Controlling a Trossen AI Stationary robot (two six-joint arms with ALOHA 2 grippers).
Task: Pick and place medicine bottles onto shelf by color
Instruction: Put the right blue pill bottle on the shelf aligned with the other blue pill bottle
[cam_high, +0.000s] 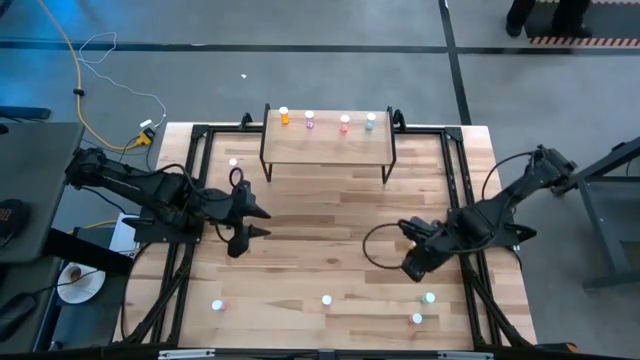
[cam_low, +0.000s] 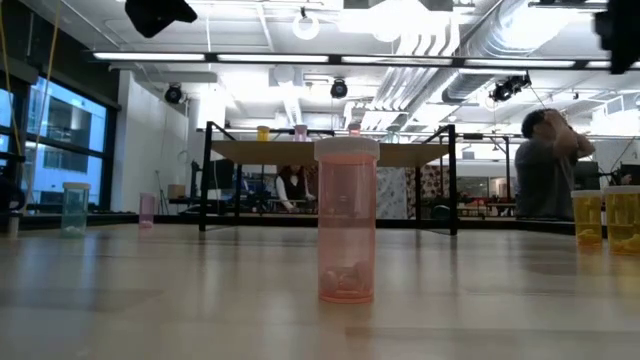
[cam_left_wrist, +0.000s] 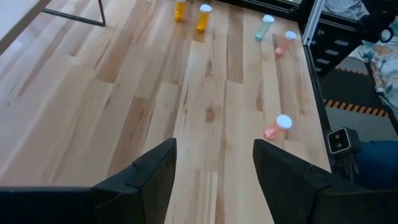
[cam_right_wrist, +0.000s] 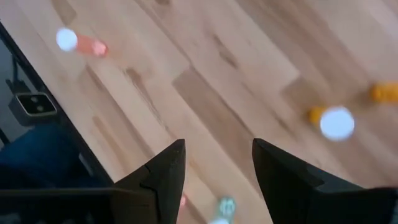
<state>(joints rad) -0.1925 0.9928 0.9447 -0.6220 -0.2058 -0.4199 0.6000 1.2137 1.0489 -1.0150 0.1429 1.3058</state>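
Currently, four bottles are seen standing in a row along the far edge of the shelf (cam_high: 328, 150), which is set at the far middle of the desk (cam_high: 330, 230): an orange bottle (cam_high: 285, 117), two pink ones (cam_high: 309, 121) (cam_high: 345, 124) and a teal one (cam_high: 370, 121).

One capped bottle (cam_high: 233, 162) is seen on the desk left of the shelf, near the black frame (cam_high: 196, 140) along the desk edge. Four more are spread along the near edge: one at the left (cam_high: 217, 306), one at the middle (cam_high: 326, 299) and two close together at the right (cam_high: 429, 298) (cam_high: 417, 319). In the low view, a pink bottle (cam_low: 346, 220) is shown upright in the foreground.

The left hand (cam_high: 256, 222) is held released, empty, over the desk's left-middle, fingers spread and pointed toward the middle. The right hand (cam_high: 412, 257) is held released, empty, over the right-middle, farther back than the pair at the near right.

A wide band of bare wood is left open between the two hands and from the shelf legs down to the near row.
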